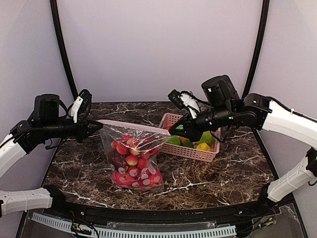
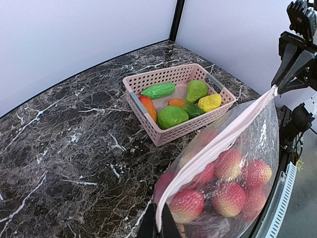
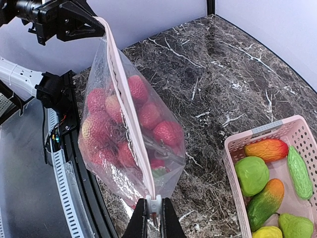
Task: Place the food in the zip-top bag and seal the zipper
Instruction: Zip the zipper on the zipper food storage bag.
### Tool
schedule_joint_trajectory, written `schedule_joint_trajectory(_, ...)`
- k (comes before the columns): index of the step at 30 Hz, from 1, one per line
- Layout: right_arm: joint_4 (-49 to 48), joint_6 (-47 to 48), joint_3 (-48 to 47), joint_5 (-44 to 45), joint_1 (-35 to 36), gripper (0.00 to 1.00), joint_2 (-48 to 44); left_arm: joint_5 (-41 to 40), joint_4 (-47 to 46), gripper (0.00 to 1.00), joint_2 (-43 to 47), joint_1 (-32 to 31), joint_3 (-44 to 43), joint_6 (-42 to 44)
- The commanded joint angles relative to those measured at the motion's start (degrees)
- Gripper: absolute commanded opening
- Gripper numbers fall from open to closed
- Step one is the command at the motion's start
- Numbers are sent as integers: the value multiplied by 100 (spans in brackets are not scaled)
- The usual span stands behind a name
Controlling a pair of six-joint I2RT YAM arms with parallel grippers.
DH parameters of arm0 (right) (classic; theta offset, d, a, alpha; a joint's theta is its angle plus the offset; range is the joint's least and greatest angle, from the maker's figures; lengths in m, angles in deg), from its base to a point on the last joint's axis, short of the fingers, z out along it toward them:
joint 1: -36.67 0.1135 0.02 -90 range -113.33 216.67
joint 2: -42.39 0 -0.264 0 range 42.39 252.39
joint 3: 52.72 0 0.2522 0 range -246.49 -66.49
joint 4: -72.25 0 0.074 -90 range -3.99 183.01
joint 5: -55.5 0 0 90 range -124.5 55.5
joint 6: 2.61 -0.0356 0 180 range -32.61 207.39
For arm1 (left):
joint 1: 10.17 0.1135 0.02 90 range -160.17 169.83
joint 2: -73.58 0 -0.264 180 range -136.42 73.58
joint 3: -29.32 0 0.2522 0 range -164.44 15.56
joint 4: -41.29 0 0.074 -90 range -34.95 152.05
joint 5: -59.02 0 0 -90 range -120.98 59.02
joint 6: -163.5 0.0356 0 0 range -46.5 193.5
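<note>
Table (image 1: 233, 168): dark brown marble-pattern top with white veining, filling the lower half of the top view. Black raised rim (image 1: 163, 210) along its bottom edge, with a white slotted cable duct (image 1: 148, 231) below it at the frame's foot. Back wall (image 1: 158, 49): plain pale lilac-white panel, upper centre. Left wall (image 1: 25, 49) and right wall (image 1: 292, 49): same tone. Black poles, upper left (image 1: 62, 49) and upper right (image 1: 257, 49), slanting at the corners. Light even and soft, shadows faint

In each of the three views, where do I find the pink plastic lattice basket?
Top external: pink plastic lattice basket, right of centre.
Left wrist: upper centre.
Right wrist: bottom right corner.
Shared landmark: the clear dotted plastic bag, close beside it in every view.
</note>
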Motion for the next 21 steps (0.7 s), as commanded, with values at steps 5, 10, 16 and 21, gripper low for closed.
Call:
schedule_joint_trajectory(5, -52, -194, 131, -242, -103, 0, -57, 666, -397, 1, 309, 127, 285, -43)
schedule_joint_trajectory(10, -315, -455, 186, -86, -102, 47, -43, 518, -280, 36, 299, 129, 247, -206)
schedule_joint_trajectory(16, -355, -1040, 202, 734, -164, 99, -121, -58, 5, 98, 312, 131, 147, -636)
schedule_joint_trajectory(21, -342, -1779, 433, 1109, -723, 99, -408, -544, 388, 99, 181, 167, 40, -816)
